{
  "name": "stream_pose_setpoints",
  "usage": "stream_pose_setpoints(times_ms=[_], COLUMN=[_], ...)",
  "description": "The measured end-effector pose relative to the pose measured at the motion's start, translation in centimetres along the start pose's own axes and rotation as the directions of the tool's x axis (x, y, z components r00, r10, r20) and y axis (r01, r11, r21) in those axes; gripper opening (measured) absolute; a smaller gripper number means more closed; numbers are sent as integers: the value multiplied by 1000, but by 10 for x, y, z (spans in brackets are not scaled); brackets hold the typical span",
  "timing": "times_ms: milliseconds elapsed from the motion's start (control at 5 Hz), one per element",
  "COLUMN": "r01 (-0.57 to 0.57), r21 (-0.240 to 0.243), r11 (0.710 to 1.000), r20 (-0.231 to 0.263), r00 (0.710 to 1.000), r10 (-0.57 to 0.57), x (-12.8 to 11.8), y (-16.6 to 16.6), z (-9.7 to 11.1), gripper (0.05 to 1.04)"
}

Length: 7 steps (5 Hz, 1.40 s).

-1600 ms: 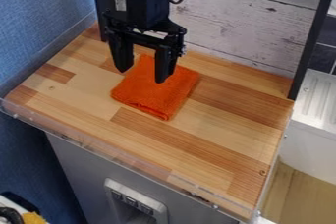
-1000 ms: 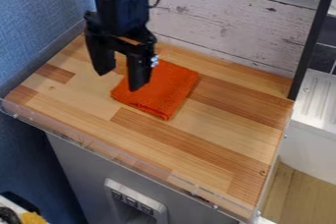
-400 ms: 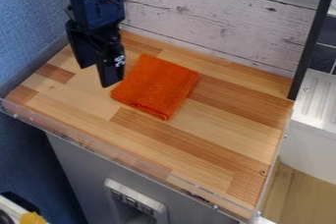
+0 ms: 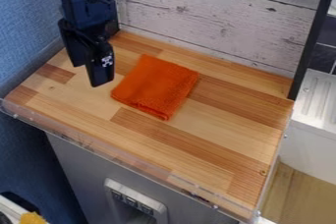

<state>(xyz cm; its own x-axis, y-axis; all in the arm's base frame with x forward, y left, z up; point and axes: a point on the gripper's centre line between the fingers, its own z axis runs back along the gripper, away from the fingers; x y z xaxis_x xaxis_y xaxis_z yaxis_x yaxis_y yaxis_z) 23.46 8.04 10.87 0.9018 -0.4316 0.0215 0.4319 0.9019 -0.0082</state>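
The black gripper [image 4: 89, 74] hangs over the left part of the wooden work surface, its fingers apart with nothing between them. Just to the right of it, an orange cloth [image 4: 156, 86] lies flat and folded into a rough square on the wood. In the picture a strip of bare wood separates the gripper from the cloth's left edge.
The wooden surface [image 4: 216, 129] has a clear raised edging along its front. Whitewashed boards [image 4: 216, 21] stand behind it, a blue wall [image 4: 33, 16] on the left. A dark upright post [image 4: 312, 36] rises at the back right corner, beside a white ribbed unit [image 4: 318, 98].
The gripper has moved left from above the cloth, turning as it went, and slowed over the last moment. The cloth has kept its place and is now uncovered.
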Motion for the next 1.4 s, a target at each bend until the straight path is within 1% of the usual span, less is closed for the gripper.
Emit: stream_pose_setpoints(times_ms=[400, 800, 1000, 1200, 1400], r01=[39, 49, 54, 36, 35], r21=[-6, -10, -4, 9, 13], r11=[999, 999, 999, 999, 999], r20=[-16, -37, -39, -44, -47], r00=[999, 998, 998, 998, 998], r10=[-39, -49, -54, -36, -34], x=[0, -2, -1, -2, 2], y=[3, 4, 6, 7, 3], z=[4, 2, 2, 2, 2], gripper=[996, 999, 999, 999, 994])
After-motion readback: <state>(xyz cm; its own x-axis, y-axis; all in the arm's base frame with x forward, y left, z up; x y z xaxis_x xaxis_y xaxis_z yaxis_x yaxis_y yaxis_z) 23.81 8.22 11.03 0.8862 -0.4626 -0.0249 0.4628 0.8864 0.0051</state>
